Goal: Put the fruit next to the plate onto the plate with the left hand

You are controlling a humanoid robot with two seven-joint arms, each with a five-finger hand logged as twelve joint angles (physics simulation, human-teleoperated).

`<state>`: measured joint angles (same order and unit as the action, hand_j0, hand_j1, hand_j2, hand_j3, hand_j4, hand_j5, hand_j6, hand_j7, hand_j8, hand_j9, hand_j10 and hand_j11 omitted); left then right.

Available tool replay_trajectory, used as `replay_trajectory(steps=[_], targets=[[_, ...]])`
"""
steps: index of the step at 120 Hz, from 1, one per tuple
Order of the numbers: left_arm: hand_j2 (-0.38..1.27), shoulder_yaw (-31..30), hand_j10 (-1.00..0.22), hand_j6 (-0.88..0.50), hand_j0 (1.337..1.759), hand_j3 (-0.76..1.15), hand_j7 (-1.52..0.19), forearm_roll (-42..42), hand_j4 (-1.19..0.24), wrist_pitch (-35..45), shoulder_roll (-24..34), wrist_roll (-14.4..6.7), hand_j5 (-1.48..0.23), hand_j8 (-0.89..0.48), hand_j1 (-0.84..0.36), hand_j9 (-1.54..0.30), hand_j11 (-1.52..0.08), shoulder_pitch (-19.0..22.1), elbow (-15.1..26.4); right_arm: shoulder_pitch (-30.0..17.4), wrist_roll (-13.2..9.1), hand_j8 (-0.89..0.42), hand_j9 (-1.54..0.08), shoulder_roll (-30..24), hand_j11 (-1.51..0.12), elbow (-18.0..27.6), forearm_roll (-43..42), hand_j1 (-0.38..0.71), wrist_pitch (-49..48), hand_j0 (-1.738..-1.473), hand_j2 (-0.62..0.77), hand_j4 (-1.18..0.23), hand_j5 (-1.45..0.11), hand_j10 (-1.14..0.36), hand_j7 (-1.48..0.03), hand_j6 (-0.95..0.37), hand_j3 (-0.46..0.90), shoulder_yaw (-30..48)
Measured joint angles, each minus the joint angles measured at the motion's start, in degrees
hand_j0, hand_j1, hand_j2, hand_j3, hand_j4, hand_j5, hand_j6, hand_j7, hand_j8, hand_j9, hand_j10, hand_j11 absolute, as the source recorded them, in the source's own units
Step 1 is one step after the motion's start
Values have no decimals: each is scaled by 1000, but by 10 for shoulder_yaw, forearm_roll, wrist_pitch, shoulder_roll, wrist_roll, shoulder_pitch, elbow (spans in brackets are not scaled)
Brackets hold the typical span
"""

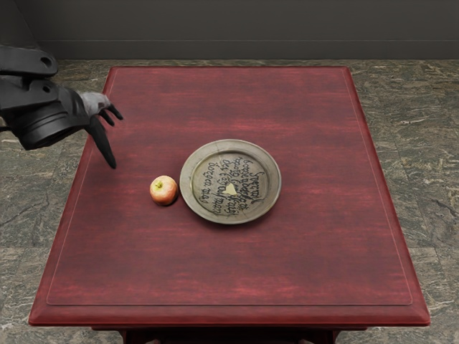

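Fingers [105, 147] of the robot's left hand [97, 115] are spread apart and hold nothing. One long black finger points down toward the table, and the shorter ones fan out to the right. The hand hangs over the far left edge of the dark red wooden table [323, 143], at the end of a bulky black and grey arm [36, 115] that enters from the left side of the view.

A small red and yellow apple [163, 190] with a short stem sits upright on the table, a little left of the middle. It lies below and to the right of the hand and apart from it; no finger touches it. The apple is just beside the left rim of a round grey-green ceramic plate [192, 179], and whether the two touch cannot be told. The apple is on the table surface, not on the plate.

The plate lies flat near the centre of the table. Its shallow well carries lines of dark script [244, 175] and a small pale yellow mark [229, 189] in the middle.

Around the table is a grey-green marbled stone floor [409, 107], with a dark wall [229, 29] along the top of the view.
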<state>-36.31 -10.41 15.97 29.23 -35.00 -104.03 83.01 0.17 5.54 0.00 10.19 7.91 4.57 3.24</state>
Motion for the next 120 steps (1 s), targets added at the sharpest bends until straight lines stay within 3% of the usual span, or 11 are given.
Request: replay_trajectory(steps=[20,27,56,80,120], targets=[[50,-20,-248,-248,1658,0,-321,8,-248,100,-4,0,-321,-248,54,-321,-321,-7,72,0,0,-36,-47,0,-47,0,0,-306,0,-1658,-7,-36,-47,-36,-47,-36,0,0],[50,-22,-248,-248,1658,0,-321,13,-248,128,-31,0,-321,-248,54,-321,-321,-7,95,0,0,-36,-47,0,-47,0,0,-306,0,-1658,-7,-36,-47,-36,-47,-36,0,0],[50,-24,-247,-248,1658,0,-321,43,-247,184,-67,0,-321,-248,54,-321,-321,-13,148,1,0,-36,-47,0,-47,-1,0,-306,0,-1658,-7,-36,-47,-36,-47,-36,0,0],[50,-25,-247,-248,1658,0,-321,52,-247,189,-102,0,-321,-248,54,-321,-321,-1,152,2,0,-36,-47,0,-47,-1,0,-306,0,-1658,-7,-36,-47,-36,-47,-36,0,0],[50,-25,-247,-247,1658,0,-321,53,-247,190,-140,0,-321,-247,54,-321,-321,27,98,2,0,-36,-47,0,-47,-1,0,-306,0,-1658,-7,-36,-47,-36,-47,-36,0,-1]])
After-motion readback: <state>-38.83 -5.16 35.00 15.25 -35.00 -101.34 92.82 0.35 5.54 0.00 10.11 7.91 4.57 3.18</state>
